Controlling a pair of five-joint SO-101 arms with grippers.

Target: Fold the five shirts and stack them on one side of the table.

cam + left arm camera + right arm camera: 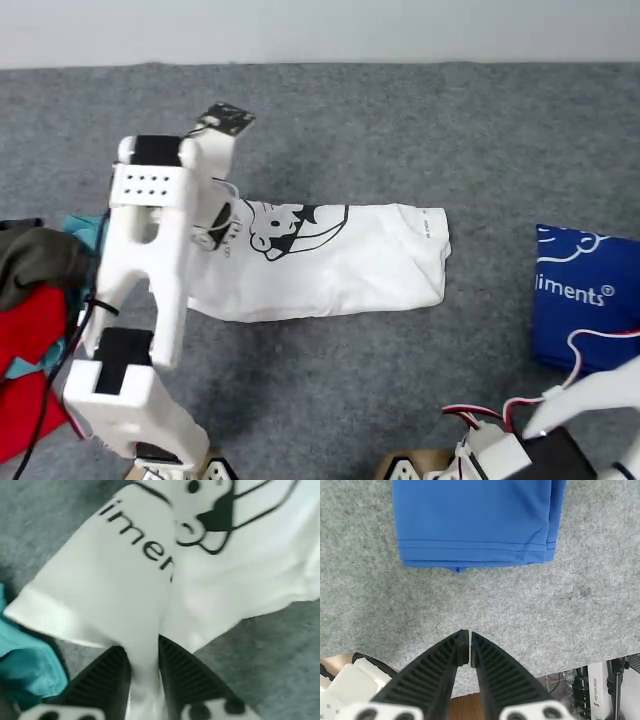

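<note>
We find the left tool (145, 655) reaching over the table (400, 130) centre, clamped on a fold of the white shirt (330, 260). The shirt lies partly folded, print up. The right tool (470, 647) sits closed and empty at 5 o'clock, near the folded blue shirt (585, 300) at 3 o'clock.

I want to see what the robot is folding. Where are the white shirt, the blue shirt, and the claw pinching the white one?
white shirt (340, 265): high view, middle of its body.
blue shirt (475, 520): right wrist view, middle of the folded cloth.
left gripper (144, 655): left wrist view, between its fingertips, on the pinched cloth.
</note>
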